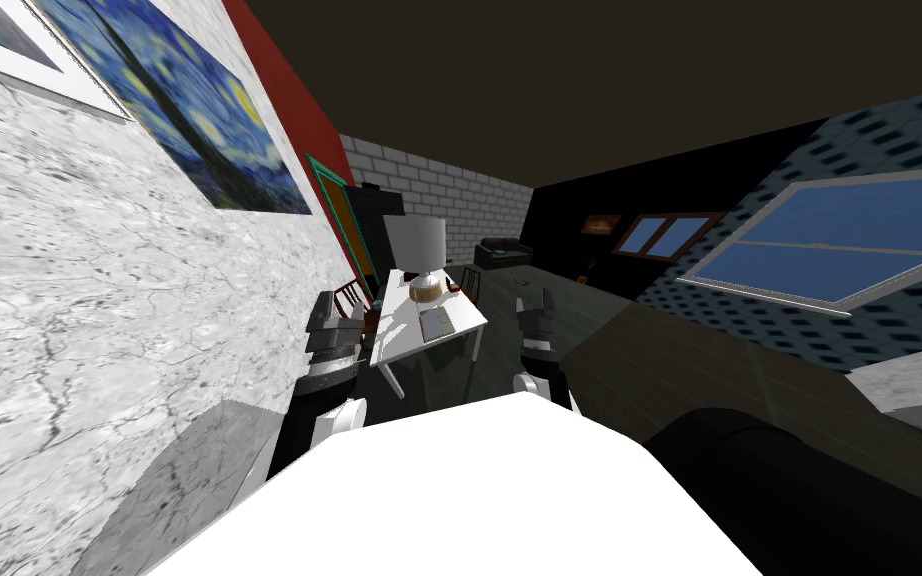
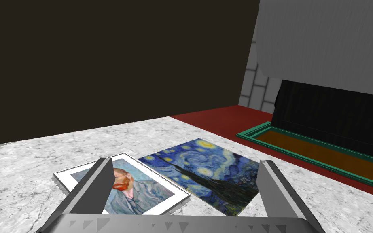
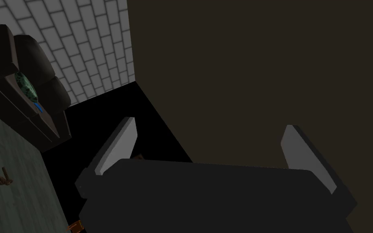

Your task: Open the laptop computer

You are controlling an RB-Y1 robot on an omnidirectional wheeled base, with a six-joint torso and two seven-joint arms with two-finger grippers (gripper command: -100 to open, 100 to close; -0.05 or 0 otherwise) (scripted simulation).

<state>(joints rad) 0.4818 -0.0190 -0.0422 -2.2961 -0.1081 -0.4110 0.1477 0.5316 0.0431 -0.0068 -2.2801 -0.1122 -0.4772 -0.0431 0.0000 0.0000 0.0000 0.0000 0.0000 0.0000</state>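
The laptop [image 1: 436,323] is a small flat grey slab lying on a white table [image 1: 404,335], close to the table's near edge. Whether its lid is up I cannot tell from here. Both arms are raised in front of my chest, well short of the table. My left gripper [image 1: 335,318] is left of the table near the marble wall; its fingers [image 2: 94,188] stand open with nothing between them. My right gripper [image 1: 537,308] hangs right of the table over the dark floor. The right gripper [image 3: 210,149] is open and holds nothing.
A lamp with a white shade [image 1: 416,245] stands on the table behind the laptop. Wooden chairs [image 1: 349,293] sit at the table's left and far sides. The marble wall [image 1: 99,300] runs close on my left. A dark sofa [image 1: 502,250] stands at the back; a dark rounded seat [image 1: 799,480] lies near right.
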